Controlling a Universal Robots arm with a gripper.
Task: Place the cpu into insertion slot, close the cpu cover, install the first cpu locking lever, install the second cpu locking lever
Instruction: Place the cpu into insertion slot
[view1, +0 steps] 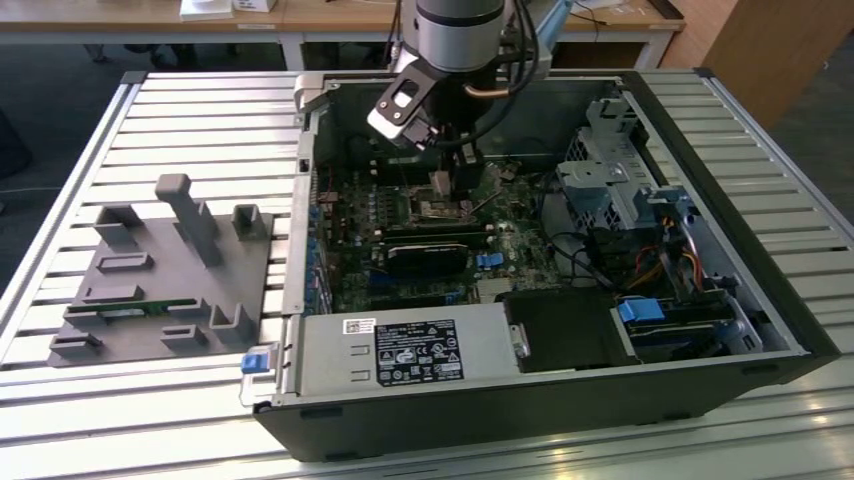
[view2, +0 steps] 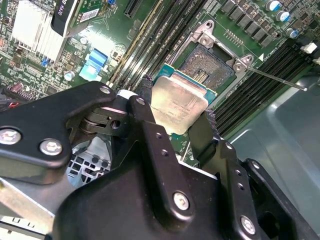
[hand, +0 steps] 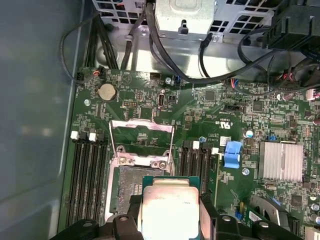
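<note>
My gripper (view2: 178, 106) is shut on the cpu (view2: 180, 102), a flat square chip with a pale silver top, pinched at two opposite edges by the black fingers (view2: 145, 89). The chip hangs just above the green board, partly over one side of the insertion slot (view2: 209, 66), whose dark centre is uncovered. In the first wrist view the cpu (hand: 167, 207) overlaps the slot (hand: 131, 187), and the cpu cover (hand: 142, 123) stands flipped open beyond it. A thin metal locking lever (view2: 280, 80) sticks out beside the socket. In the exterior view the gripper (view1: 449, 178) reaches down into the open case over the slot (view1: 441, 207).
Black memory slots (hand: 90, 175) flank the socket. A blue connector (hand: 233, 154) and a silver heat sink (hand: 281, 161) lie on the board. Cables (hand: 165, 55) run along the case wall. A grey fixture (view1: 167, 275) sits outside the case (view1: 747, 300), on the exterior view's left.
</note>
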